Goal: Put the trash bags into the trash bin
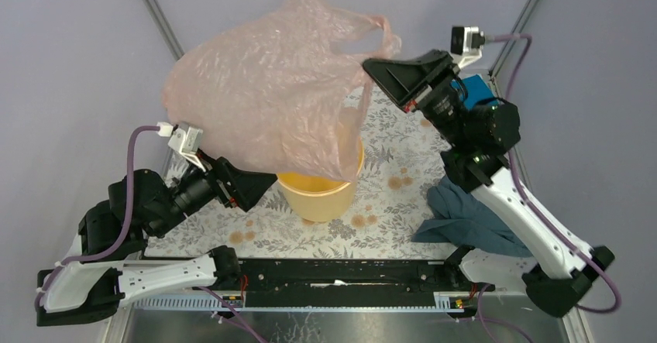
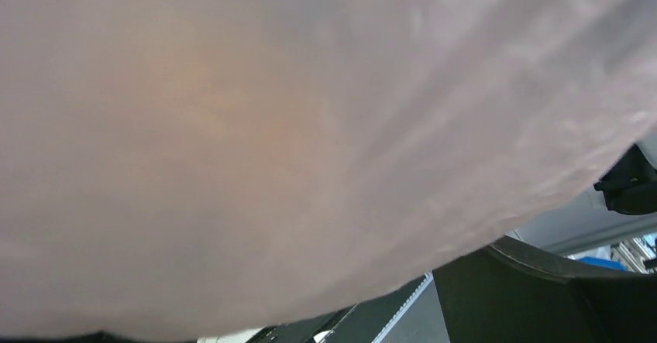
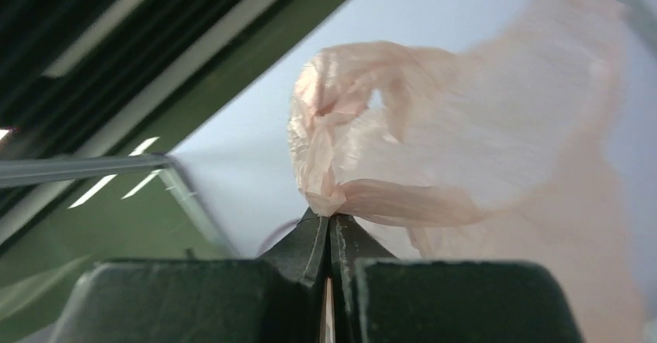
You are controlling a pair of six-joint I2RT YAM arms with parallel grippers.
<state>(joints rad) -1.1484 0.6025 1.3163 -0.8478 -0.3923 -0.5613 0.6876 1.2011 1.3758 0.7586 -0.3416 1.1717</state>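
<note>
Plastic hung over the middle of the table [image 1: 395, 173]. The pale-pink trash bag [image 1: 263, 95], thin, crinkled and half see-through, was spread out in the air. Its lower folds drooped over the far side of the trash bin [image 1: 318, 200] and hid that part of the rim. None of the bag looked to be inside the bin yet.

The yellow-orange bin stood upright on the flowered table top, about midway between the left and right edges and somewhat nearer the near edge than the far one.

The right gripper [image 1: 377, 63] was raised above the far middle part of the table. Its fingers [image 3: 306, 242] were pressed tight together on one bunched handle at the bag's right end. In the right wrist view the twisted loop of that handle stood up from the closed tips, with the rest of the bag trailing away behind it.

The left gripper [image 1: 263, 186] was well up in the air, just left of the bin and under the bag's hanging left edge, with its jaws spread wide. I couldn't tell whether it touched the film. In the left wrist view there was little but pink plastic close in front.

A grey-blue cloth [image 1: 465, 219] lay crumpled near the near right corner, partly under the right arm.
</note>
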